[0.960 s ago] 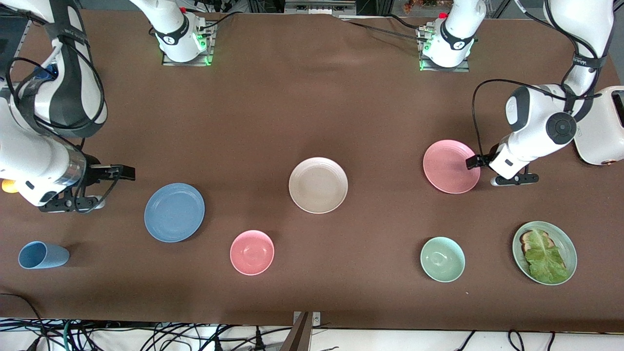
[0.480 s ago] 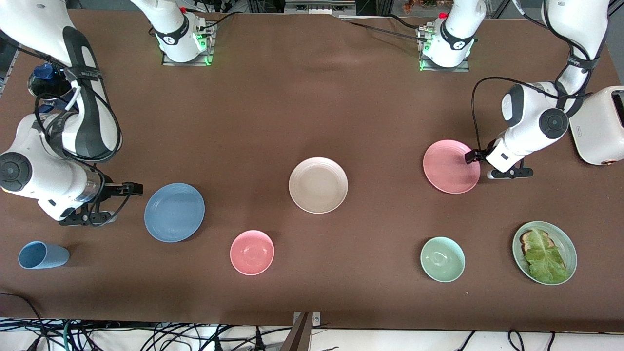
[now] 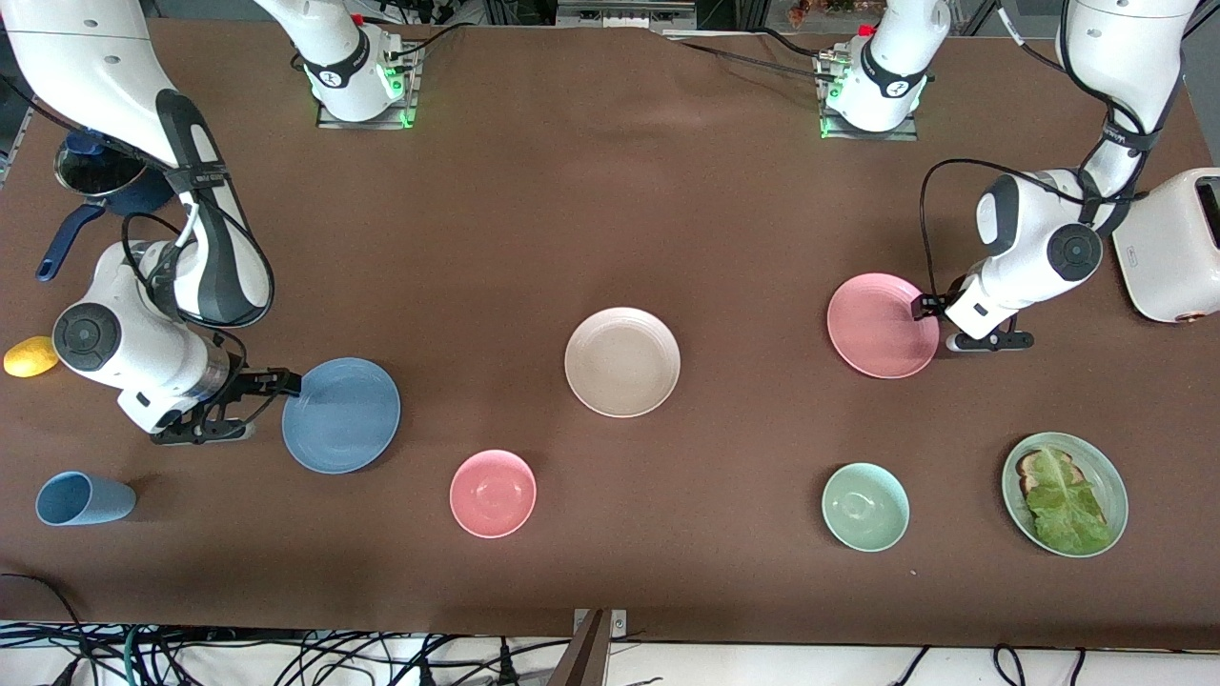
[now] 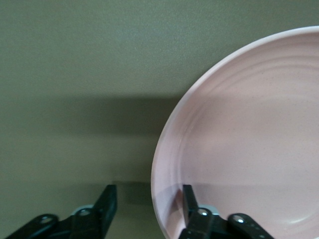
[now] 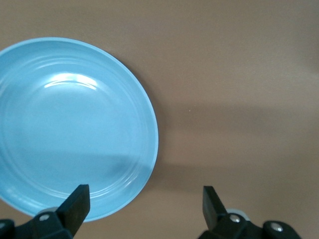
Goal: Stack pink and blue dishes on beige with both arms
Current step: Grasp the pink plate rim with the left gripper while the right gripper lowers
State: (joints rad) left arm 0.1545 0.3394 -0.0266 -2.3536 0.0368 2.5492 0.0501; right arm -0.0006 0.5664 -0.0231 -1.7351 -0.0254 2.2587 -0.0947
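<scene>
At the tabletop's middle sits the beige plate (image 3: 622, 361). I see the left gripper (image 4: 148, 201) straddling the pink plate's (image 3: 882, 325) rim toward the left arm's end, fingers apart, not yet clamped. My right gripper (image 5: 145, 203) stands wide open at the blue plate's (image 3: 341, 414) edge toward the right arm's end.

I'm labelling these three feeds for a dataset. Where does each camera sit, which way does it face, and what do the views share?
Front view: high across the table, facing both bases; both arms show.
Left wrist view: on the left wrist, looking at the pink plate; left end effector straddles its rim.
Right wrist view: on the right wrist, looking at the blue plate; right end effector open.
Shared: both plates also appear in the front view.
</scene>
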